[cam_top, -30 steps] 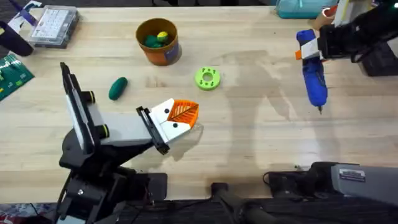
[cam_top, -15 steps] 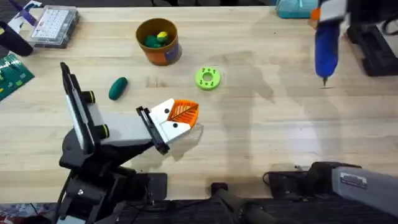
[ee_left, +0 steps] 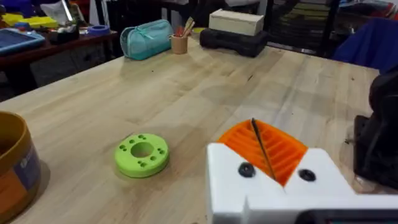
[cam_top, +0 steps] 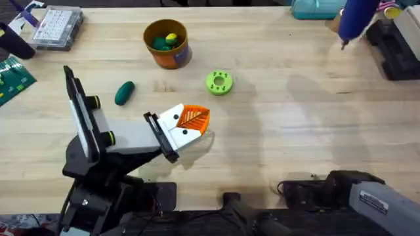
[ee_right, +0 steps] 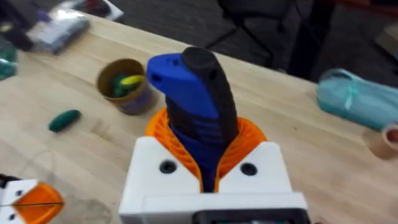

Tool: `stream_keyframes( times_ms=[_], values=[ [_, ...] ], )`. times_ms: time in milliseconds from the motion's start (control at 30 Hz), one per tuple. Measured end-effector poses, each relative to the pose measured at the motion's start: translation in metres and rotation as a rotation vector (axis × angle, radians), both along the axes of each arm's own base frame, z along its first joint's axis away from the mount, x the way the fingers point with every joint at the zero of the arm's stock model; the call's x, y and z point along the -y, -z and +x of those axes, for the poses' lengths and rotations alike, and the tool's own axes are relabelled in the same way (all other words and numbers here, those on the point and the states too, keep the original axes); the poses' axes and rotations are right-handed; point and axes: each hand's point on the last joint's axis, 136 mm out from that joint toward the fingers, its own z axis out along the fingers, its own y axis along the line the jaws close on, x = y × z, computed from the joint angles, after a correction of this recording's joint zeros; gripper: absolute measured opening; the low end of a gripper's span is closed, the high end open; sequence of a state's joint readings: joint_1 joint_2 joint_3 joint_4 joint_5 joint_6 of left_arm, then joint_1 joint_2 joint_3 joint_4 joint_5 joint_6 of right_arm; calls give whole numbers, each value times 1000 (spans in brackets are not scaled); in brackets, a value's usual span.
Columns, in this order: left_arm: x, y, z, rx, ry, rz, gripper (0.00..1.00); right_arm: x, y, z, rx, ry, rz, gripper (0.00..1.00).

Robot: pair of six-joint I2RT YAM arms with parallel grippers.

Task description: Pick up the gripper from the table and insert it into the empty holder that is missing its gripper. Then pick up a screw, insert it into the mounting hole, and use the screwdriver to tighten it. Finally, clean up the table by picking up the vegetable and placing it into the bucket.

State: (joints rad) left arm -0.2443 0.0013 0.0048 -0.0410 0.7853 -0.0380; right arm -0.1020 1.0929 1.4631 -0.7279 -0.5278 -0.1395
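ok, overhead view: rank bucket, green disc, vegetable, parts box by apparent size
1. Parts box
2. Bucket, close to the box, so that pair is unsure
3. Green disc
4. Vegetable, near the disc's size; unsure

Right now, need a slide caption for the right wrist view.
Right pincer grips thick blue power screwdriver above wooden table.

Lime-green ring disc (cam_top: pixel 219 82), clear parts box (cam_top: pixel 58 27), teal pouch (ee_left: pixel 147 38).
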Motion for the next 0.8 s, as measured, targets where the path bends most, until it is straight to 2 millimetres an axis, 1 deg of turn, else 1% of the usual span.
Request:
stream_keyframes(
  times_ms=[100,300,433,533,633,733,800],
  values=[
    [0,0,0,0,0,0,15,-11,-13,-15,30,-52,38,76],
    [0,0,0,0,0,0,15,-25,-33,-40,97,-106,66,76],
    [0,0,0,0,0,0,15,-38,-46,-59,196,-159,84,76],
    [0,0,0,0,0,0,15,-50,-52,-67,289,-222,121,74],
    [0,0,0,0,0,0,15,-63,-51,-67,341,-293,176,76],
    [0,0,0,0,0,0,15,-77,-41,-62,344,-359,238,74],
    [0,0,0,0,0,0,15,-89,-31,-58,322,-403,282,76]
  ],
)
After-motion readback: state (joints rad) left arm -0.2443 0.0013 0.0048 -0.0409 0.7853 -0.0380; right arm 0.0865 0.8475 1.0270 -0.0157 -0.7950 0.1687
